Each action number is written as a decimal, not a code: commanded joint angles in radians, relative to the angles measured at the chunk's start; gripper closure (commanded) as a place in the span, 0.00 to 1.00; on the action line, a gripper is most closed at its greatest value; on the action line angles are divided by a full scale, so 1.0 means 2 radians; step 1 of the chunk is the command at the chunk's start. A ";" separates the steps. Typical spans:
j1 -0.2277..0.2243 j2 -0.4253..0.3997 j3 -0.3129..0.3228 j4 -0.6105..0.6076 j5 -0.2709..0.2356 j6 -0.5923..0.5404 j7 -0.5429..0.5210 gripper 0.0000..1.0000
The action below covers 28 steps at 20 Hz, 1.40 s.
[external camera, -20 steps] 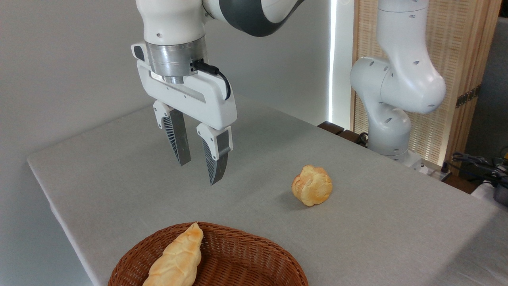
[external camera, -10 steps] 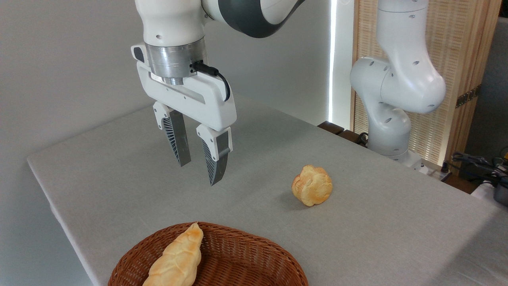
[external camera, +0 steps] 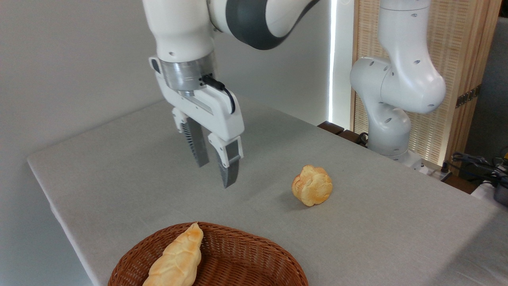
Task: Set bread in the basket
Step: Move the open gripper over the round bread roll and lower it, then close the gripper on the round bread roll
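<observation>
Camera view, fixed and looking down across the worktop (external camera: 119,174): the bread (external camera: 312,185) sits on the grey cloth to the right of the tool (external camera: 216,173) and lower than it, well apart from the fingertips. The tool hangs above the worktop with its two ribbed fingers (external camera: 229,167) pointing down and a wide gap between them — it holds nothing.

The bread is a small round bun, golden-orange, with lumpy lobes folded like a rosette; it casts a soft shadow to its left. It lies alone, touching nothing but the cloth.

From the bread, the basket (external camera: 246,254) is toward the near edge and to the left — an oval of reddish-brown wicker, shallow, cut off by the bottom of the frame. Inside it, against its left side, lies a long pale plaited loaf (external camera: 178,258) (tapered to a point at its far end). Behind the bread and to the right stands the white base column of the arm (external camera: 393,87), in front of a slatted wooden panel (external camera: 456,59). Between the bread and the tool, and between the bread and the basket, the cloth is bare.
</observation>
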 commanded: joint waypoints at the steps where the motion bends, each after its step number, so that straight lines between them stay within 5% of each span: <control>1: 0.005 -0.047 0.001 -0.069 -0.001 0.003 0.054 0.00; 11: 0.011 -0.098 0.050 -0.167 0.003 -0.006 0.223 0.00; 20: 0.012 -0.092 0.054 -0.176 0.006 -0.047 0.225 0.00; 28: 0.013 -0.088 0.064 -0.176 0.051 -0.083 0.229 0.00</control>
